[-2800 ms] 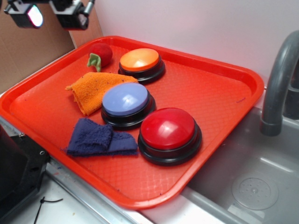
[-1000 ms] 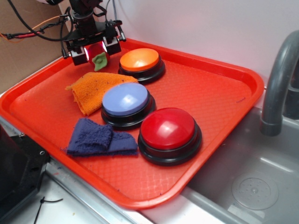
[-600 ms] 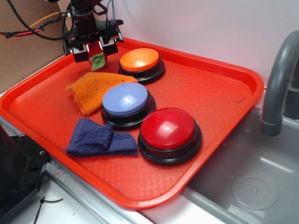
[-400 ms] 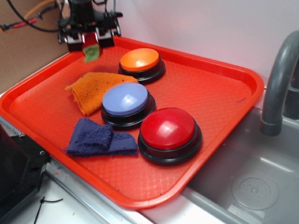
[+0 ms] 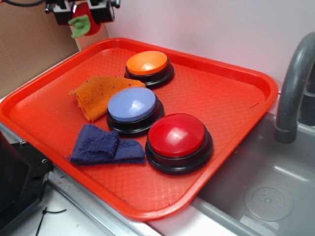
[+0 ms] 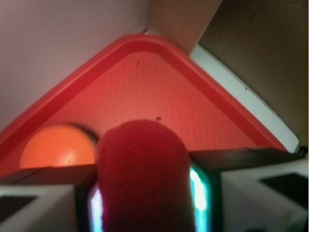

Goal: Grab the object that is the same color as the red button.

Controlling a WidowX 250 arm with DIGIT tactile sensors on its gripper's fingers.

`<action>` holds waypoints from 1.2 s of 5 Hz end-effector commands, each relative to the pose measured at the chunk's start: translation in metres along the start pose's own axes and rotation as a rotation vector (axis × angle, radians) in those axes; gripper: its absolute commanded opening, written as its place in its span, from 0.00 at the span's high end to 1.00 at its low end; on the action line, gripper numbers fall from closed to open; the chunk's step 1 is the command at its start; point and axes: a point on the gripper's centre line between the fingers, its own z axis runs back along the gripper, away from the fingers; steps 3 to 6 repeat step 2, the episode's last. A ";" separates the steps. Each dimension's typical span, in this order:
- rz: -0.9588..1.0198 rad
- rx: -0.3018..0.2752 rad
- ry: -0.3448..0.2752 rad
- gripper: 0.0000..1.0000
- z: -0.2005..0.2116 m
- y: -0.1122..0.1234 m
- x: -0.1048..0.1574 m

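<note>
Now look at the big red tray [image 5: 231, 105] beside the sink [image 5: 261, 191]. On the tray you see three round buttons: the red button [image 5: 177, 135] in front, the pale blue button [image 5: 132, 104] in the middle, and the orange button [image 5: 146, 63] at the back. An orange cloth [image 5: 96, 93] and a dark blue cloth [image 5: 101, 145] lie to their left. Your hand [image 5: 83, 10] is up high over the tray's far corner, squeezing the fuzzy red fruit [image 6: 142, 179], with its green leaf [image 5: 79, 25] hanging down.
</note>
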 end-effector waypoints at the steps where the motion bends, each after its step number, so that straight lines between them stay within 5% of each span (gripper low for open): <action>1: -0.102 -0.178 -0.040 1.00 0.065 0.015 -0.036; 2: -0.077 -0.206 0.012 1.00 0.058 0.013 -0.038; 6: -0.077 -0.206 0.012 1.00 0.058 0.013 -0.038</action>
